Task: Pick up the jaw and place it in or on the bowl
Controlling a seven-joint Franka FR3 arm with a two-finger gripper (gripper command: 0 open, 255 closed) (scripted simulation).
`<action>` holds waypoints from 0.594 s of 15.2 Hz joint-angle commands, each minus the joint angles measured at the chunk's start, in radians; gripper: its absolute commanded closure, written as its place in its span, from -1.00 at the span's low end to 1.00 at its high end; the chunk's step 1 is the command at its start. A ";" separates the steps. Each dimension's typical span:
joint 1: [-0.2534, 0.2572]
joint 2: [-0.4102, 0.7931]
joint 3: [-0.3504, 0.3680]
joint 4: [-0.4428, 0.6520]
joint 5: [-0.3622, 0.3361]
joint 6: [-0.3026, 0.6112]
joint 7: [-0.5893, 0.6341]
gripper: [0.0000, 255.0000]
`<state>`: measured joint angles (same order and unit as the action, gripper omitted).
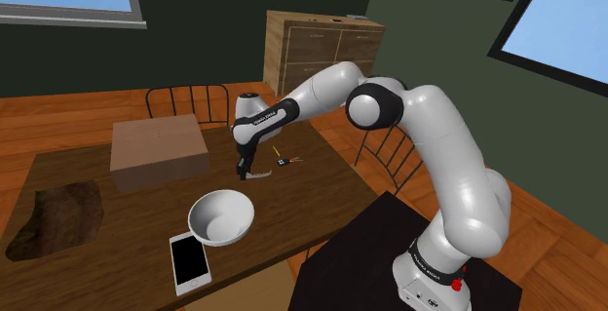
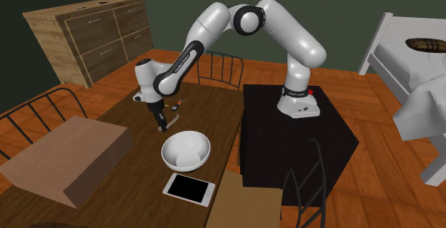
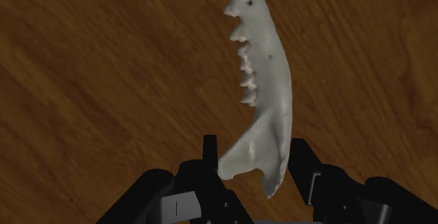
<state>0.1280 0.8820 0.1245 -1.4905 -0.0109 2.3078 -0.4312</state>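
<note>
**Jaws narrow on the jawbone's broad end**

The gripper (image 3: pixel 255 152) has its fingers pressed to either side of the pale jawbone (image 3: pixel 263 82), whose toothed length runs away from them over the brown table (image 3: pixel 105 82). In the shoulder view it sits near frame centre, just above the white bowl (image 1: pixel 209 233).

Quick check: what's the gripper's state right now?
Gripper: closed, fingers clasping the jawbone at its wide end.
</note>
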 commanded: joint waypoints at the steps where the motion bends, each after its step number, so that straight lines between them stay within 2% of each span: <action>1: -0.001 -0.021 0.001 -0.008 0.001 -0.013 0.001 1.00; 9: -0.006 -0.098 0.007 -0.026 0.006 -0.072 0.003 1.00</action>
<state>0.1221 0.7943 0.1303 -1.5133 -0.0057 2.2431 -0.4292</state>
